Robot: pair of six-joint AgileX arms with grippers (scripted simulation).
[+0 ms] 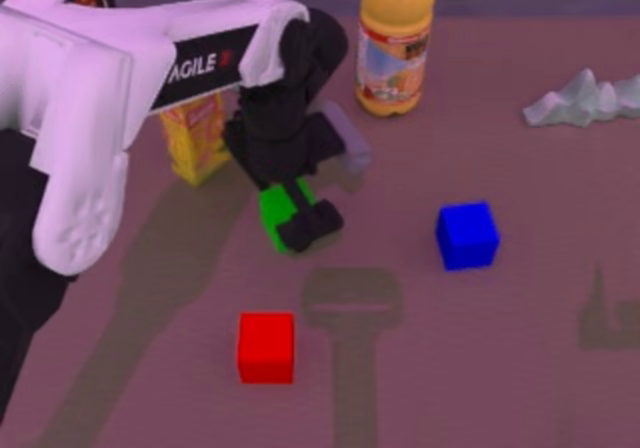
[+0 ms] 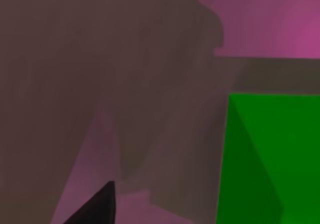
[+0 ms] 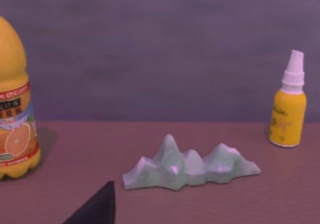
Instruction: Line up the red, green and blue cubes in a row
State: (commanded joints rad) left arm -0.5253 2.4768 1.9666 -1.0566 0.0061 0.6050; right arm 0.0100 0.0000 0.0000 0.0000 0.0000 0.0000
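While the left gripper [image 1: 296, 211] straddles the green cube [image 1: 276, 211] at desk [image 1: 520, 368] centre, not holding it, red cube [image 1: 266, 347] sits nearer, blue cube [image 1: 467, 235] right. Right gripper: empty.

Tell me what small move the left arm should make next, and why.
Probably close the left gripper on the green cube if its fingers do straddle it, then lift. The gripper sits low over that cube, which shows at the lower right of the left wrist view, while the red cube and blue cube lie apart, not in a row. The right arm is out of the top view.
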